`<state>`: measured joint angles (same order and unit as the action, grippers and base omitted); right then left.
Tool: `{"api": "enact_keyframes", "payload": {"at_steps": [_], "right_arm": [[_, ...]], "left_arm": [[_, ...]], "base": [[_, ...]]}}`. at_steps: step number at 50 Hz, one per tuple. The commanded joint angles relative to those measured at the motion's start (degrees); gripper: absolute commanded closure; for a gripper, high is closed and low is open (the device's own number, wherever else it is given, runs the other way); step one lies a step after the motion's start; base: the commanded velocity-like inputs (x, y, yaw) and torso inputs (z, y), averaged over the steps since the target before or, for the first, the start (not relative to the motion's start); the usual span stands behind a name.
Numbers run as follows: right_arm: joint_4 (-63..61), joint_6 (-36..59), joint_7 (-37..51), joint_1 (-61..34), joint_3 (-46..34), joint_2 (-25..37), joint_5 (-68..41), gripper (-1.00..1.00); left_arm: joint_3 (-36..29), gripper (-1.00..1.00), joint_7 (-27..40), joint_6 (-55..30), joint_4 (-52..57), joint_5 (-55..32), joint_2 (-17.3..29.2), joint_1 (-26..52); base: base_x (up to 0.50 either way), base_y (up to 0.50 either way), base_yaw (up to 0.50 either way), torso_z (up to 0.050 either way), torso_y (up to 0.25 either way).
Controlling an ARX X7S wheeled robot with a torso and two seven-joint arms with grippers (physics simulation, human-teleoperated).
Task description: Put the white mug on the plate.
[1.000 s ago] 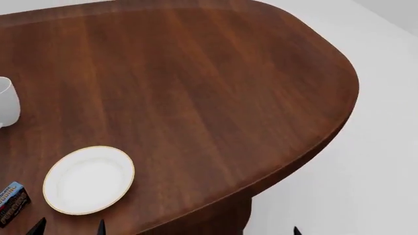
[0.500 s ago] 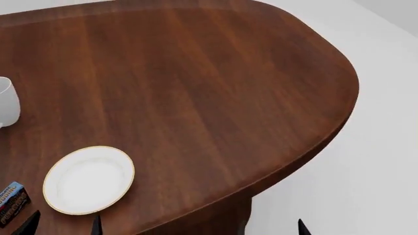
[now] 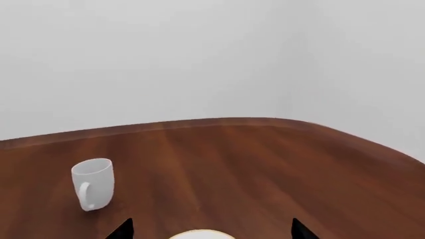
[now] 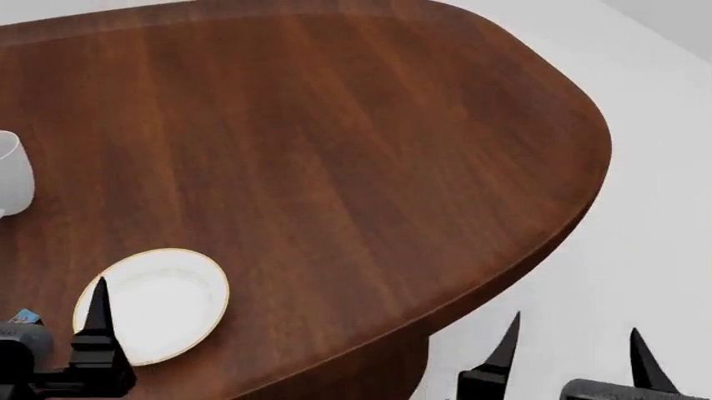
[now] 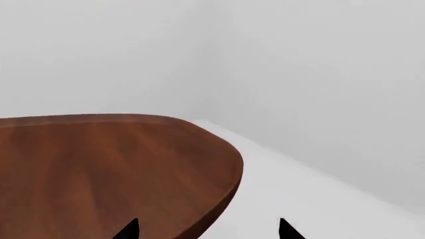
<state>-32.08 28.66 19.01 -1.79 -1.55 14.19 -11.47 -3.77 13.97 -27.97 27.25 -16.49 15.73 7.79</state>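
The white mug (image 3: 93, 183) stands upright on the brown table (image 4: 356, 150), at the far left edge of the head view (image 4: 9, 175). The white plate with a thin gold rim (image 4: 162, 304) lies empty near the table's front edge, nearer to me than the mug. My left gripper (image 3: 209, 232) is open and empty. One of its fingertips (image 4: 100, 292) overlaps the plate's left rim in the head view. The plate's edge (image 3: 201, 234) shows between its fingers. My right gripper (image 4: 573, 337) is open and empty, off the table's right front edge over the pale floor.
A small box with a blue label (image 4: 22, 317) lies left of the plate, mostly hidden behind my left gripper. The table's rounded edge (image 4: 556, 225) curves along the right, with white floor beyond it.
Both grippers have come up and forward into the head view. The left finger now overlaps the plate's rim and covers most of the blue box. Mug and plate have not moved.
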Motion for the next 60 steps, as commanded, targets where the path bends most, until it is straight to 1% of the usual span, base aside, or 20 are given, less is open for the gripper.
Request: {"api": "enact_keyframes", "payload": {"at_steps": [1, 4, 9, 15, 17, 19, 29, 33, 36, 38, 42, 48, 60], "right_arm": [[-11.2, 11.7, 4.2, -0.2, 8.5, 2.0, -3.2, -1.00], [-13.0, 15.0, 6.5, 0.2, 11.3, 1.2, -3.9, -1.00], [-15.2, 16.1, 6.6, 2.1, 12.7, 2.6, -3.9, -1.00], [-16.7, 16.8, 7.0, 3.5, 14.9, 2.8, -4.5, -1.00], [-17.1, 15.3, 6.6, 4.5, 15.7, 2.7, -4.7, -1.00], [-17.3, 12.6, 5.7, 5.5, 17.6, 1.8, -6.0, -1.00], [-18.1, 9.3, 5.3, 9.5, 21.1, 0.7, -6.9, -1.00], [-17.7, 8.9, 5.2, 9.6, 21.2, 0.6, -7.1, -1.00], [-17.3, 8.4, 5.2, 9.6, 21.0, 0.6, -7.1, -1.00], [-16.7, 7.8, 5.2, 9.6, 20.8, 0.5, -6.9, -1.00], [-15.6, 5.9, 4.8, 10.2, 20.3, 0.2, -6.4, -1.00], [-15.0, 4.4, 4.0, 10.3, 19.8, 0.1, -6.9, -1.00], [-13.4, 0.9, 3.3, 11.5, 20.0, -0.7, -7.3, -1.00]], "left_arm": [[3.1, -1.00, 1.5, -10.8, 6.3, -3.5, 3.3, 5.4], [4.3, -1.00, 2.1, -11.8, 6.9, -3.9, 3.6, 6.5], [6.4, -1.00, 2.6, -14.8, 8.4, -5.6, 4.6, 8.6], [7.7, -1.00, 2.9, -17.3, 8.8, -6.8, 5.6, 10.5], [8.9, -1.00, 2.4, -19.1, 9.0, -8.7, 5.8, 11.6], [9.2, -1.00, 2.6, -20.0, 8.9, -8.7, 6.3, 12.6], [13.0, -1.00, 3.6, -26.4, 11.7, -12.1, 8.9, 18.1], [12.1, -1.00, 3.5, -28.8, 12.2, -12.5, 10.3, 19.7], [12.7, -1.00, 3.4, -31.2, 12.1, -13.9, 10.8, 21.6], [13.5, -1.00, 3.7, -34.2, 12.8, -15.4, 11.2, 23.9], [14.1, -1.00, 3.9, -35.9, 13.9, -16.4, 11.8, 25.2], [14.9, -1.00, 3.5, -35.5, 14.3, -17.1, 11.6, 24.2], [13.8, -1.00, 2.1, -34.1, 14.6, -17.9, 11.3, 22.0]], "base": [[0.00, 0.00, 0.00, 0.000, 0.000], [0.00, 0.00, 0.00, 0.000, 0.000], [0.00, 0.00, 0.00, 0.000, 0.000], [0.00, 0.00, 0.00, 0.000, 0.000], [0.00, 0.00, 0.00, 0.000, 0.000], [0.00, 0.00, 0.00, 0.000, 0.000], [0.00, 0.00, 0.00, 0.000, 0.000], [0.00, 0.00, 0.00, 0.000, 0.000], [0.00, 0.00, 0.00, 0.000, 0.000], [0.00, 0.00, 0.00, 0.000, 0.000], [0.00, 0.00, 0.00, 0.000, 0.000], [0.00, 0.00, 0.00, 0.000, 0.000], [0.19, 0.45, 0.00, 0.000, 0.000]]}}
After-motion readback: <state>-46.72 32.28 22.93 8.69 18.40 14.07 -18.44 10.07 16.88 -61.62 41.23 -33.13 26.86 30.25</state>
